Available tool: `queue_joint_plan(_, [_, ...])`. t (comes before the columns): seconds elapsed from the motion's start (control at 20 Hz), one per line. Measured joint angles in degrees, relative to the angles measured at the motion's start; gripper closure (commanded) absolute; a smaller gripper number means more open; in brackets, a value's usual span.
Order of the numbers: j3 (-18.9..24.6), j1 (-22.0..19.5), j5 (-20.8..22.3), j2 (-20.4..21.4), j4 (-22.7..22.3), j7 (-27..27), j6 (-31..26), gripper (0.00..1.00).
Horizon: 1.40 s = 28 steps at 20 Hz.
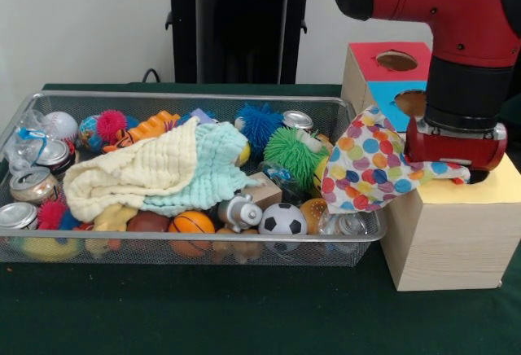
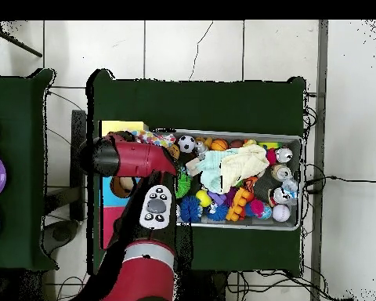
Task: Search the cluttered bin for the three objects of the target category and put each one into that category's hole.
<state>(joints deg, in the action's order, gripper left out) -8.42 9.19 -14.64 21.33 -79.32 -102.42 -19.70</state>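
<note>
The wire mesh bin [image 1: 187, 96] is full of toys, balls and cans; it also shows in the overhead view [image 2: 294, 141]. A white polka-dot cloth [image 1: 366, 164] is draped over the bin's right end. One end of the cloth stretches onto the yellow box top [image 1: 501, 188]. My gripper [image 1: 466, 177] sits low on that top, shut on the cloth's end, and it covers the hole. From overhead the cloth [image 2: 154, 139] peeks out beside my arm, next to the yellow top [image 2: 122, 127]. No other polka-dot cloth shows.
A pale yellow cloth [image 1: 134, 172] and a mint cloth [image 1: 213, 159] lie over the toys in the bin. Behind the yellow box stand the blue-topped box [image 1: 389, 94] and the red-topped box [image 1: 378, 63], each with a round hole. The table has a dark green cover [image 1: 203, 306].
</note>
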Motion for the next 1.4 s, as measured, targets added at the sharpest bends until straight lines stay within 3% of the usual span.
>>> queue_joint_plan(0.45, [2.01, -1.47, 0.02, 0.25, 0.29, 0.00, 0.00, 1.00])
queue_joint_plan(0.75, [0.19, 0.92, 0.22, 1.12, 0.02, 0.00, -0.78, 1.00])
queue_joint_plan(1.25, [-6.02, 6.89, 0.58, 8.23, -0.17, 0.00, -14.75, 1.00])
queue_joint_plan(1.4, [-6.73, 7.45, 0.60, 9.58, -0.17, 0.00, -16.48, 1.00])
